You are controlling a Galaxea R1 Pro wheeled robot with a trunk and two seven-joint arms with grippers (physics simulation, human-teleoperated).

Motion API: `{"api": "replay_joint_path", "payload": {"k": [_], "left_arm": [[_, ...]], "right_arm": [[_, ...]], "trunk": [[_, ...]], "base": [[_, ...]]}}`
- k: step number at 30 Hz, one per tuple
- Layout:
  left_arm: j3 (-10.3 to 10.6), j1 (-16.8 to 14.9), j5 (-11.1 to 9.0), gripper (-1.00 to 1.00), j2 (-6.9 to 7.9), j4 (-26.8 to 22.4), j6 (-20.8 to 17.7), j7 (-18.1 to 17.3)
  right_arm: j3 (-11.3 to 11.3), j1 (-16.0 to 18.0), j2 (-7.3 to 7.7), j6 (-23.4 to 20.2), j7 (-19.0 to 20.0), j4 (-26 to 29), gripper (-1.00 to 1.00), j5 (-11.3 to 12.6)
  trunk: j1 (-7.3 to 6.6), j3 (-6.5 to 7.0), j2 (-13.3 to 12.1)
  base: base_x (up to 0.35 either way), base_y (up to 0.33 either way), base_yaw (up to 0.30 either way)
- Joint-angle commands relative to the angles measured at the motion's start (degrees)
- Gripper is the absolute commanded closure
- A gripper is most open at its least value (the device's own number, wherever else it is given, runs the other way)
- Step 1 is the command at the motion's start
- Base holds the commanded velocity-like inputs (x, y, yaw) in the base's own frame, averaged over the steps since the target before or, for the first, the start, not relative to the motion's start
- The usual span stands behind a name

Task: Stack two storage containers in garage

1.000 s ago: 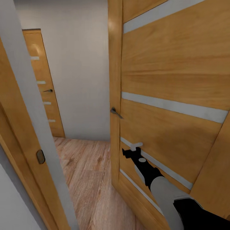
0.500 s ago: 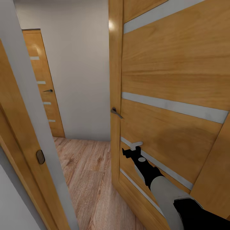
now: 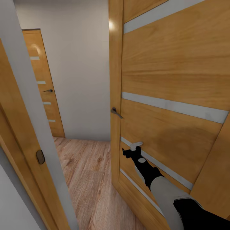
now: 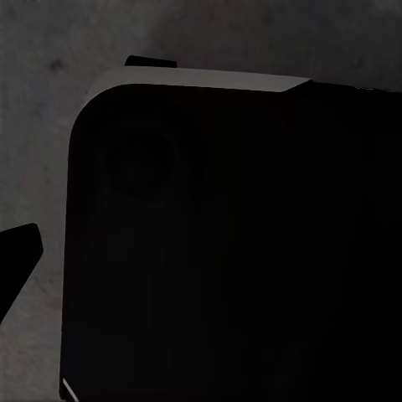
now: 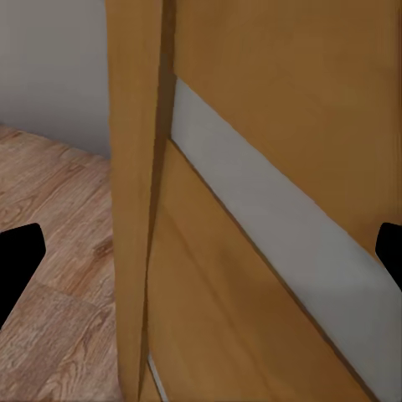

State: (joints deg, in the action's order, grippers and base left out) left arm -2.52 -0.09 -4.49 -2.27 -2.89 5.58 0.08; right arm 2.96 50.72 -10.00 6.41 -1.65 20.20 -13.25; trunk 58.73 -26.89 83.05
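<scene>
Right arm [image 3: 166, 191] extended toward an open wooden door [image 3: 172, 80]; its jaws, the right gripper [image 3: 132, 150], lie against the door's lower face, just below a pale horizontal inlay strip [image 3: 174, 107] and close to the door's free edge [image 3: 114, 95]. In the right wrist view the two black fingertips [image 5: 18, 260] stand wide apart, with nothing between them but the door edge [image 5: 134, 209] and a pale strip [image 5: 276, 243]. A metal lever handle [image 3: 116, 112] projects from the door edge above the jaws. Beyond the edge, to the far side of the jaws, a passage of light wood-plank floor [image 3: 86, 172] runs to a white wall [image 3: 80, 70] and a second, closed door [image 3: 43, 86]. A door frame with a latch plate [image 3: 40, 157] bounds the opposite side of the gap. The left wrist view shows a dark rounded body [image 4: 226, 243] over a rough grey surface [image 4: 42, 126]; one dark fingertip [image 4: 18, 251] is visible, and whether the left jaws are apart or together cannot be told.
</scene>
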Motion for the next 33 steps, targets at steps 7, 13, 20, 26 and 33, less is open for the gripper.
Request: {"api": "replay_joint_path", "payload": {"k": [7,13,20,26,33], "left_arm": [[-0.2,0.0,-0.4,-1.0,-0.01,0.0,0.1,0.0],[-0.2,0.0,-0.4,-1.0,-0.01,0.0,0.1,0.0],[-0.2,0.0,-0.4,-1.0,-0.01,0.0,0.1,0.0],[-0.2,0.0,-0.4,-1.0,-0.01,0.0,0.1,0.0],[-0.2,0.0,-0.4,-1.0,-0.01,0.0,0.1,0.0]], "right_arm": [[-0.8,0.1,0.0,0.6,-2.2,0.0,-1.0,0.5],[-3.4,0.1,0.0,-0.8,-2.4,0.0,-1.0,3.6],[-3.2,0.1,0.0,-14.2,-2.0,5.5,-1.0,3.5],[1.2,0.1,0.0,-16.0,-2.1,10.5,-1.0,1.2],[3.7,0.1,0.0,-16.3,-3.5,11.2,-1.0,0.5]], "trunk": [[0.0,-0.04,0.0],[0.0,-0.04,0.0],[0.0,-0.04,0.0],[0.0,-0.04,0.0],[0.0,-0.04,0.0]], "base": [[0.0,0.0,0.0],[0.0,0.0,0.0],[0.0,0.0,0.0],[0.0,0.0,0.0],[0.0,0.0,0.0]]}}
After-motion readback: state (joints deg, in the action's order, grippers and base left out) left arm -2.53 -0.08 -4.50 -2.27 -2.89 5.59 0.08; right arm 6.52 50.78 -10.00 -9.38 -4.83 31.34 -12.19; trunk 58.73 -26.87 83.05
